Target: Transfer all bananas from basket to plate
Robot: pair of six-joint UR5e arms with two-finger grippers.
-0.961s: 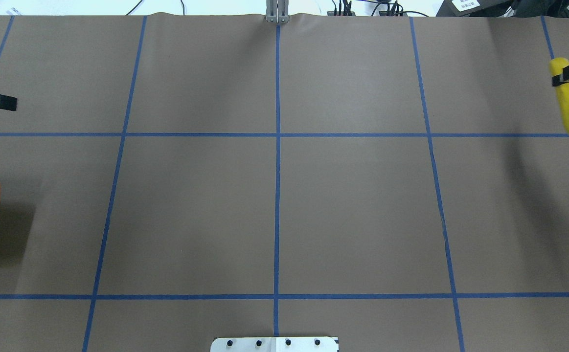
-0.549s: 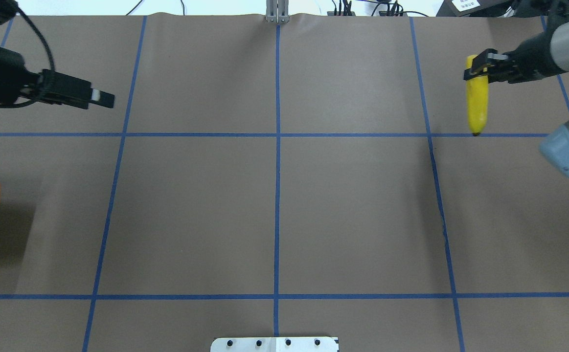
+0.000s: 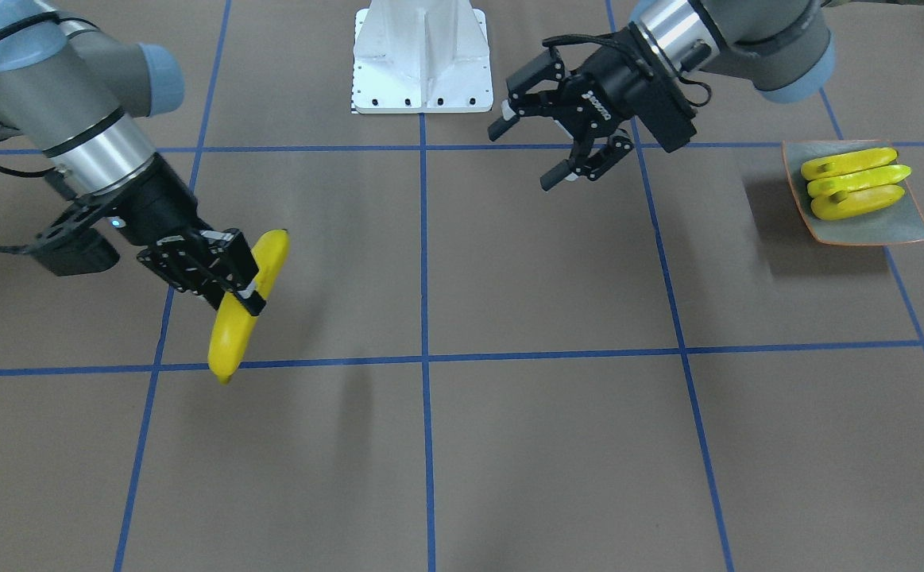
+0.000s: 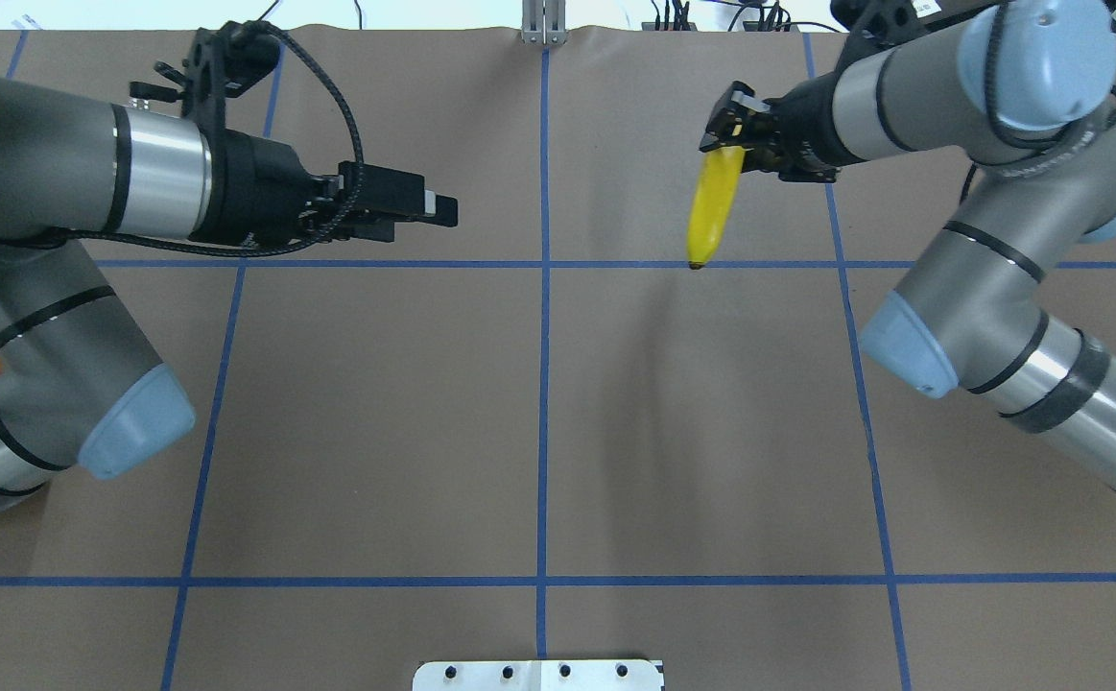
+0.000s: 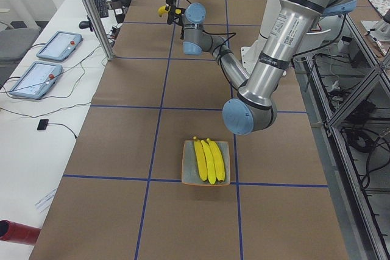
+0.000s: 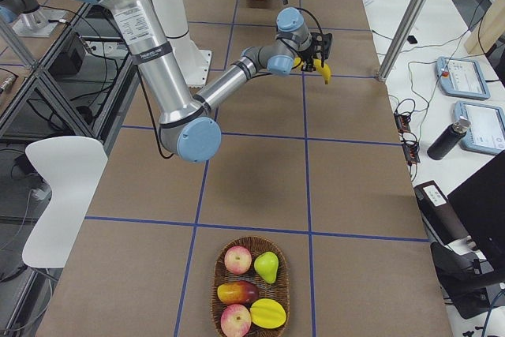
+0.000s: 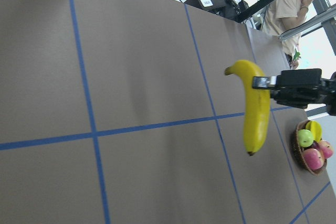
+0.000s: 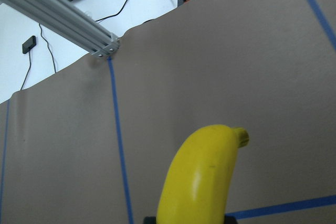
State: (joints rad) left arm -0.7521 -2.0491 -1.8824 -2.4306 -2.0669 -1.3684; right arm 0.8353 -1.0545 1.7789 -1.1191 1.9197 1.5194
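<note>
My right gripper [image 4: 732, 134] is shut on the top end of a yellow banana [image 4: 711, 206], which hangs above the table just right of the centre line; the same banana [image 3: 233, 334] shows in the front view. My left gripper [image 3: 525, 157] hovers open and holds nothing, left of the centre line and pointed toward the banana. The grey-green plate [image 3: 867, 230] with an orange rim lies at the table's left end and holds three bananas [image 3: 855, 183] side by side. The wicker basket [image 6: 217, 290] sits at the right end.
The basket holds apples, a green pear and a mango-like fruit. Blue tape lines grid the brown table cover. The white robot base [image 3: 422, 56] stands at the near edge. Tablets and cables lie beyond the far edge; a person stands past the right end.
Both arms have swung in toward the middle. The right gripper carried the banana leftward from the table's right edge. The left gripper moved rightward from the left edge.
</note>
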